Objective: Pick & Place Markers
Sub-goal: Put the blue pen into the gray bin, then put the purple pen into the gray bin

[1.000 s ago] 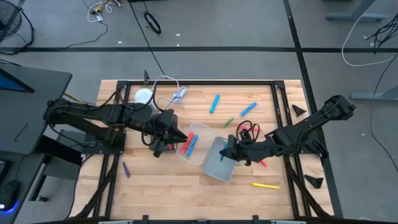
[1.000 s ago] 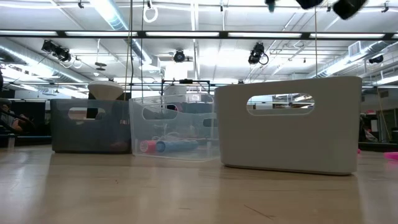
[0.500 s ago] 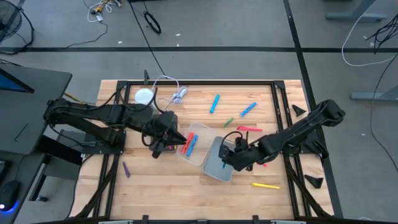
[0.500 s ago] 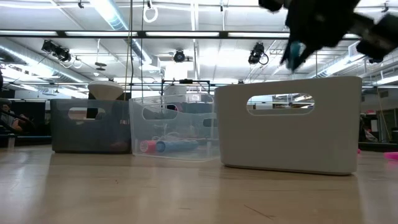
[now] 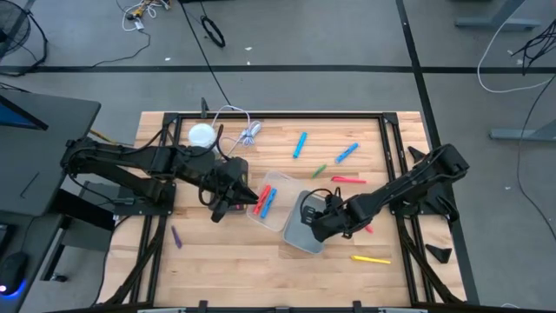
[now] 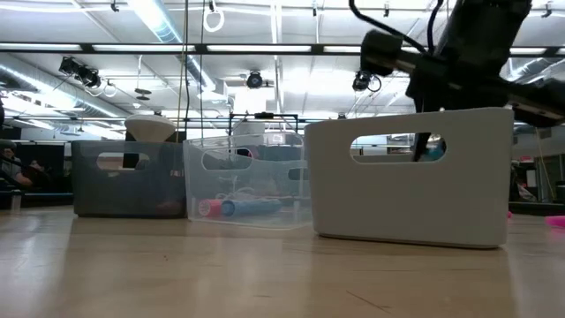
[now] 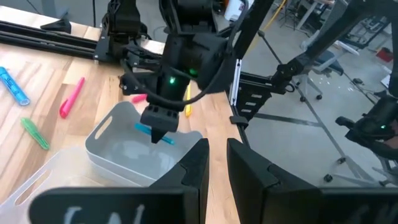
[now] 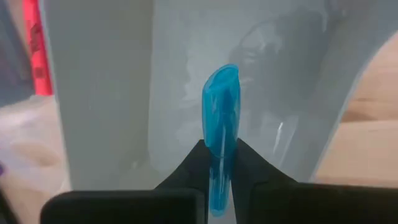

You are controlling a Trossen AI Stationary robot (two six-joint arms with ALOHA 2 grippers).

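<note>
Right gripper (image 8: 222, 163) is pinching one blue marker (image 8: 221, 124) inside the white bin (image 5: 300, 228). Left gripper (image 7: 215, 163), nearly closed and empty, is waiting beside the clear bin (image 5: 271, 198), which is holding two markers. Only the low view is showing a grey bin (image 6: 128, 179).

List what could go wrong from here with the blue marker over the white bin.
1. The right gripper, shut on the blue marker, is low inside the white bin; going lower could knock its wall.
2. The marker is pinched at one end, so it might swing or slip.
3. The left gripper hovers beside the clear bin; the arms could crowd each other.
</note>
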